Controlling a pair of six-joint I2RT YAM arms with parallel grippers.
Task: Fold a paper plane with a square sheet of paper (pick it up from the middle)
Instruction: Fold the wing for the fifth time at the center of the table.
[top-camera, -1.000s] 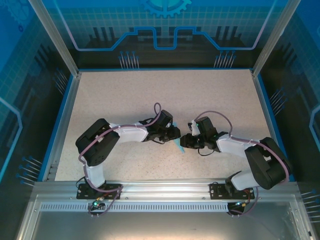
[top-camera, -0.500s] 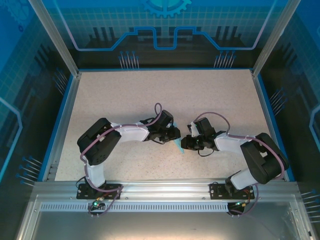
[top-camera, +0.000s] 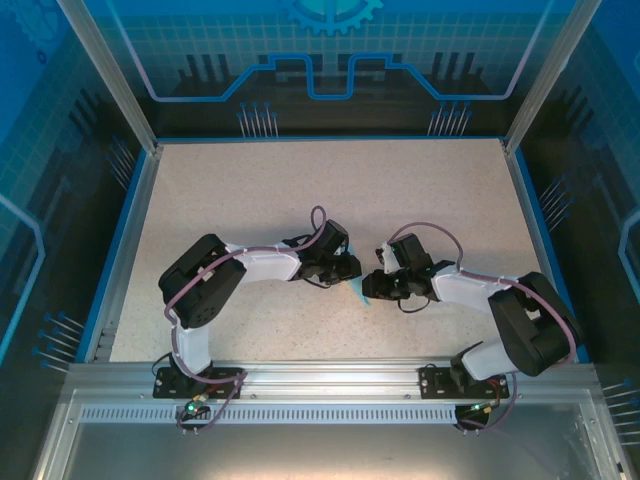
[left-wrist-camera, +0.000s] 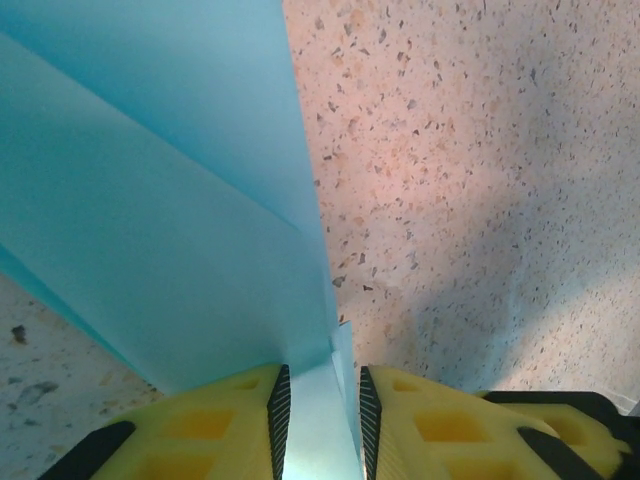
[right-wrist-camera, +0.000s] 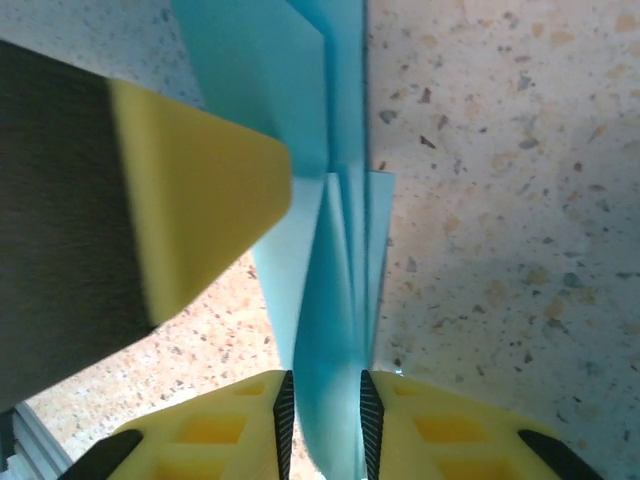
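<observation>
Light-blue thin paper (top-camera: 358, 294), folded into a narrow layered strip, sits at the lower middle of the overhead frame, between the tips of the two arms above the speckled beige counter (top-camera: 420, 190); whether it rests on the counter cannot be told. The white-and-black left arm (top-camera: 262, 266) reaches in from the lower left and the right arm (top-camera: 462, 290) from the lower right, their tips near each other. In the left wrist view the left jaws stand part open around the paper's near end at the bottom centre. Two yellow pads (left-wrist-camera: 225, 420) flank a thin band of blue, and the paper (left-wrist-camera: 150, 200) spreads from there over the upper left of the frame, crossed by one diagonal crease, with the counter (left-wrist-camera: 480, 150) on the right. In the right wrist view the right jaws likewise stand part open around the paper at the bottom centre between yellow pads (right-wrist-camera: 440, 430), and several pleated layers (right-wrist-camera: 335, 300) rise up the middle of the frame. A blurred yellow-and-black finger of the other arm (right-wrist-camera: 190, 215) stands at the left of that frame, just beside the paper; contact cannot be told.
</observation>
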